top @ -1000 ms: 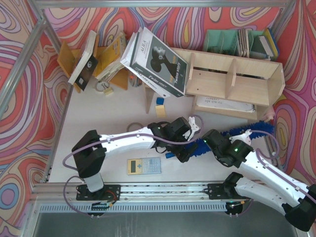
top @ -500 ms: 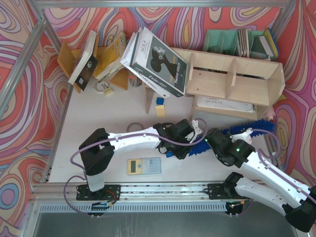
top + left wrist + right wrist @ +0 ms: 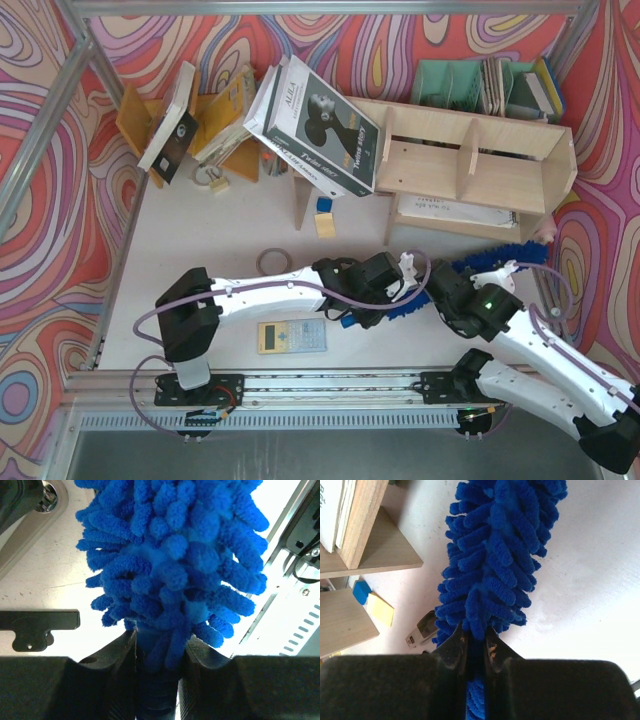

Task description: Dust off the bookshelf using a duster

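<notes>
one duster (image 3: 497, 257) counted, held in front of one bookshelf (image 3: 470, 165), far tip near shelf's right end. two grippers counted: left gripper (image 3: 159, 650) clamped on duster's handle end, right gripper (image 3: 476, 640) pinched on its fluff. duster's middle hidden under right wrist in top view. one calculator (image 3: 292, 336) and one tape roll (image 3: 272, 261) seen.

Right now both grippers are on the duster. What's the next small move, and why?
Probably open the right gripper and back it off. The left gripper is shut on the duster at the handle end, so it can likely carry it alone toward the bookshelf.
</notes>
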`<state>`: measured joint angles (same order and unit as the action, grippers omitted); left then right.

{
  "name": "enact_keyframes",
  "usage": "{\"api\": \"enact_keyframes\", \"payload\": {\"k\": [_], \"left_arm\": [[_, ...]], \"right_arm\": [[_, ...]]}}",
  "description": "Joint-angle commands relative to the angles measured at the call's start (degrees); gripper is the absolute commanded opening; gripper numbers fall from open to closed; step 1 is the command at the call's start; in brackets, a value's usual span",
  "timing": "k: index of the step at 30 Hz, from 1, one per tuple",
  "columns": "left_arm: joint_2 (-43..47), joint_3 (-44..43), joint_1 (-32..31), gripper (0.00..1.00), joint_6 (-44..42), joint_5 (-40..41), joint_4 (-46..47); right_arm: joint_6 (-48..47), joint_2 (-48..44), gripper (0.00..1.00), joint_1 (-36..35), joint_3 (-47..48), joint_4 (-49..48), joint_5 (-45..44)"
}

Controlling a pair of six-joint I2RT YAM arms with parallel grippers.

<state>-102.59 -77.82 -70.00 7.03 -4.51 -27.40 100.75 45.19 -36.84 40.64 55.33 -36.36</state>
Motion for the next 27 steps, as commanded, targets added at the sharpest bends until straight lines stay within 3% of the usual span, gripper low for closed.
{"api": "enact_keyframes", "payload": {"k": [1,5,9,19,27], "left_arm": [[3.4,-1.6,-1.0,0.0,2.5,6.8,-3.1],[5.0,-0.9,-2.2,0.0,1.9,7.1,-2.0],[6.3,0.5,-3.2,0.0,1.6,8.3,-0.6],[12.1,7.4,-6.6,0.0,-1.2,14.0,6.8],[16.9,9.8,-7.1,0.0,-1.3,13.7,7.5]], "right_arm": [[2.0,-1.4,0.27,-0.1,2.7,5.4,-4.6],[2.8,-1.8,0.48,-0.1,3.9,7.9,-6.0],[1.5,-2.0,0.59,-0.1,6.2,9.6,-7.5],[-0.3,0.3,0.69,-0.1,13.5,16.9,-12.3],[-3.6,-2.4,0.72,-0.1,5.3,6.8,-4.6]]}}
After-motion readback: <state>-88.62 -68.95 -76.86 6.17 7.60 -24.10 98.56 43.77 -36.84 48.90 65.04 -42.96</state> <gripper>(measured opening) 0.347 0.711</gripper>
